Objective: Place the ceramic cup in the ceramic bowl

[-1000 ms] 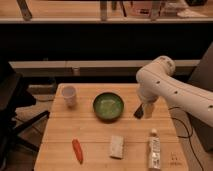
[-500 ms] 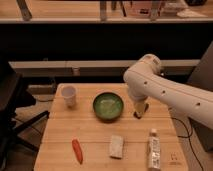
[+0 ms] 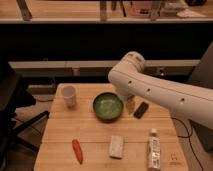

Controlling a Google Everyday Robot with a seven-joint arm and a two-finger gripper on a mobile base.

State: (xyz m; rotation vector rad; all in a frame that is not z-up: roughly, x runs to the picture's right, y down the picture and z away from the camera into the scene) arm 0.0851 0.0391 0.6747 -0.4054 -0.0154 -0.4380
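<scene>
Camera view, the only one we have. The wooden worktop (image 3: 95,134) fills the lower half of the frame, and there is plenty laid out on it.

The ceramic cup (image 3: 68,95) is at the upper left of the worktop, upright, open end up, standing alone and well apart from everything else. Nothing is touching it.

The ceramic bowl (image 3: 107,107) sits near the middle of the frame, with a dark green rim and a paler mottled inside (nothing in it that I can make out).

Now the arm (image 3: 160,94) — big, white, sweeping in from the right edge, bending at a rounded joint in the upper middle and dropping down behind the bowl. The gripper (image 3: 130,104) hangs at the end of it, just beside the bowl's right rim and well above the worktop. Open or closed? I cannot tell, and I see nothing held in it. It is well away from the cup, with the bowl lying between the two.

Just right of the gripper is a small dark oblong object (image 3: 141,109), tilted. I cannot say whether it lies on the wood or belongs to the arm.

Along the lower edge — an orange carrot (image 3: 77,151) at lower left, a pale rectangular block (image 3: 116,146) at lower middle, and a white tube-shaped bottle (image 3: 154,149) at lower right, all lying flat and apart from each other.

At far left, a dark chair (image 3: 11,107) stands beside the worktop.
</scene>
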